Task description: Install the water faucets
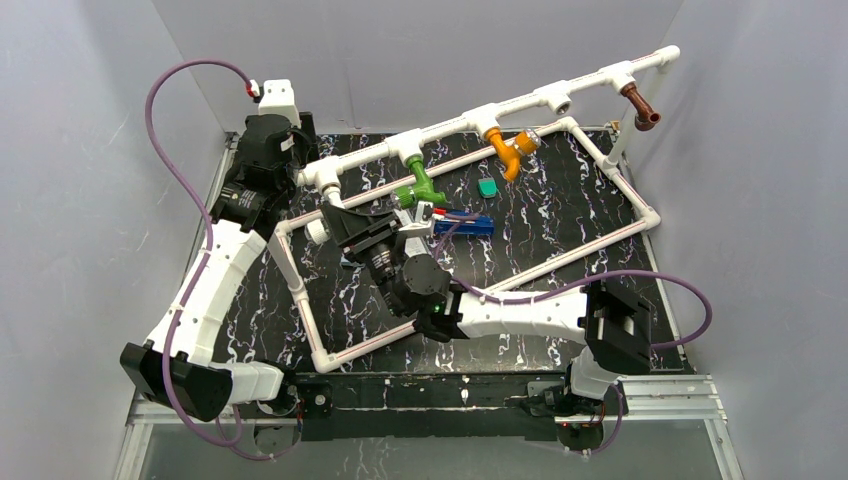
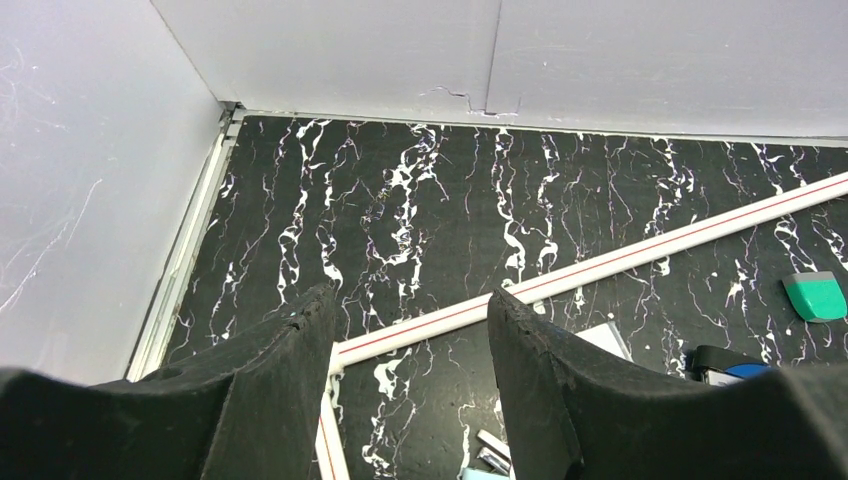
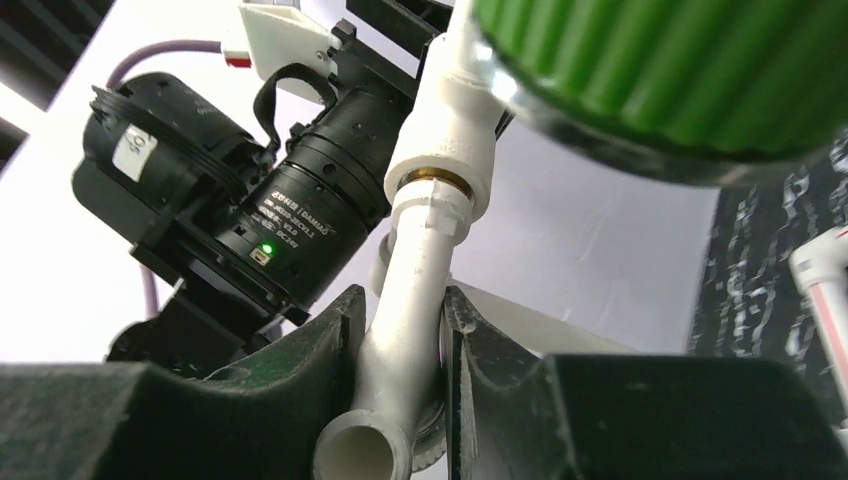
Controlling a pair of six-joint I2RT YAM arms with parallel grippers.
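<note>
The right claw point(image 3: 400, 300) is gripping the white faucet point(image 3: 415, 240) - both fingers are pressing its body, the open spout is pointing down between them, and its top end is meeting the brass-ringed mouth of a tee point(image 3: 450, 130) at the left end of the pipe frame point(image 1: 450, 125). Just beside it the green faucet point(image 1: 422, 187) is hanging from the next tee, its ribbed knob looming close in the right wrist view. Further along the rail the orange faucet point(image 1: 508, 150) and the brown faucet point(image 1: 641, 106) are sitting in their fittings. The left claw point(image 2: 410, 310) is hovering over the back-left of the bench point(image 1: 540, 230) - fingers apart, nothing between them. A blue box point(image 1: 465, 226) and a small teal piece point(image 1: 487, 187) are lying on the bench inside the frame.
</note>
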